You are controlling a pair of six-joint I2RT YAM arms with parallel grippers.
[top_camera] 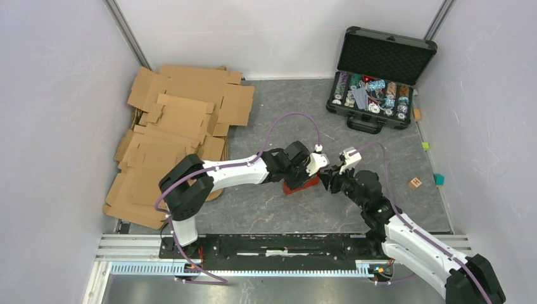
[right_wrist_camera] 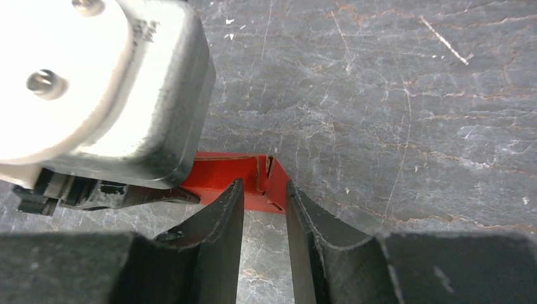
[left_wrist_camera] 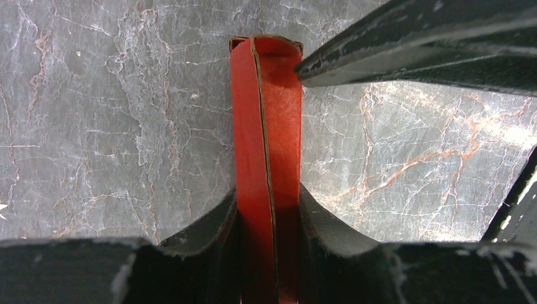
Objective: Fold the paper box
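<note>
**Top external:** fixed camera high behind the base rail [top_camera: 278,243], facing down and forward from a distance. It takes in the whole table [top_camera: 266,218], with the rail at 6 o'clock and the paper box [top_camera: 301,185] near centre.

**Left wrist:** close, looking along the left gripper [left_wrist_camera: 266,202] down at the table.

**Right wrist:** close, looking down along the right gripper [right_wrist_camera: 265,187].

**Shared:** all three views show the paper box. Each wrist view catches the opposite gripper, at 1 o'clock in the left and 10 o'clock in the right.

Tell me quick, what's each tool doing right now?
Left tool: closed across the width of the box.
Right tool: open, fingers either side of a box corner, not pinching it.
</note>
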